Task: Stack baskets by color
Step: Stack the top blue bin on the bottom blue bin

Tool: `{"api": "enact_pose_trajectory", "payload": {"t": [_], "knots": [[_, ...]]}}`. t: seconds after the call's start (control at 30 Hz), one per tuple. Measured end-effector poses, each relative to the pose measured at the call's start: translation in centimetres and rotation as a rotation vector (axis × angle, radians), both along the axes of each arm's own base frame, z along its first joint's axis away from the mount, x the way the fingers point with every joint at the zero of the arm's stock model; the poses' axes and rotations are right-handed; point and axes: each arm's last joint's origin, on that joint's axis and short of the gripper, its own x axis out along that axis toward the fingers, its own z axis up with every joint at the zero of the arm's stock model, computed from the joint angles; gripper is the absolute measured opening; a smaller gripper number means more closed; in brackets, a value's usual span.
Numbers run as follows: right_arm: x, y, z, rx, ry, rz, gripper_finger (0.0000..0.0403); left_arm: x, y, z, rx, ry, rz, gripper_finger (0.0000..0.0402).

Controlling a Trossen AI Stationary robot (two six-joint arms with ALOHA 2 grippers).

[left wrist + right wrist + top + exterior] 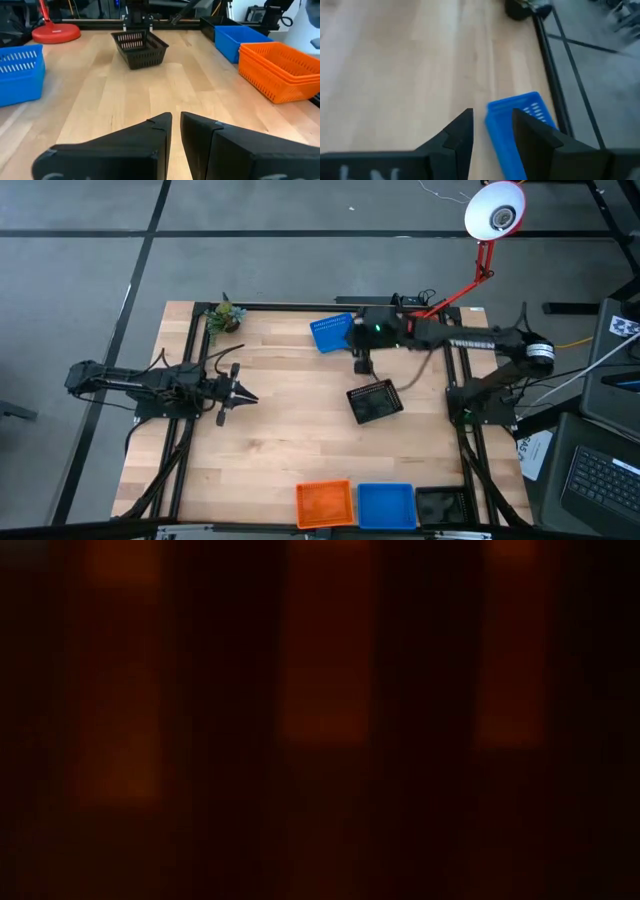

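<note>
The pale wooden tabletop (290,440) carried the whole job. Along its near edge sat three sorted piles of slatted plastic baskets: an orange stack (324,503), a blue stack (385,505) just beside it, and a black stack (440,505) in the corner. Two strays were left: a single blue mesh-sided basket (331,334) at the far edge, and a single black basket (375,401) lying askew near the middle right.

The right arm reached across the far side, its gripper (492,127) above the stray blue basket with the fingers spread and released, still well clear of it, the basket partly hidden behind the right-hand finger in the wrist view. The left gripper (176,125) waited well apart at the left of the tabletop, fingers nearly together and grasping nothing.

The likely risk was a poor bite: the thin slatted wall could slip or tilt the basket if the fingers closed off-centre, and a tilted basket would probably nest crookedly on the blue stack. The basket also sat close to the frame rail, so a push could jam it there.

The baskets looked light, shallow and alike in size, rims flared enough to nest.
</note>
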Motion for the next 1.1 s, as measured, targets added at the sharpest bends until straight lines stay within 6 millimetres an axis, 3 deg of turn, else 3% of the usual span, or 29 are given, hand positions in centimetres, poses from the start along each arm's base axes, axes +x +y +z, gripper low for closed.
{"api": "enact_pose_trajectory", "payload": {"t": [0.2, 0.47, 0.73, 1.1], "knots": [[3.1, -4.9, 1.1, 0.009, 0.181, -0.031, 0.0135, 0.0, 0.1, 0.0, 0.013, -0.005, 0.045, 0.0031], [7.5, -8.9, -2.5, 0.136, 0.483, 0.045, 0.0135, 0.0, 0.2, 0.0, 0.02, -0.004, 0.077, 0.0031], [8.3, -9.7, -5.8, 0.172, 0.583, 0.033, 0.0135, 0.0, 0.2, 0.0, 0.046, -0.002, 0.073, 0.0031], [9.6, -9.0, -8.6, 0.039, 0.697, -0.03, 0.0135, 0.0, 0.2, -0.2, 0.047, 0.015, 0.073, 0.0031]]}}
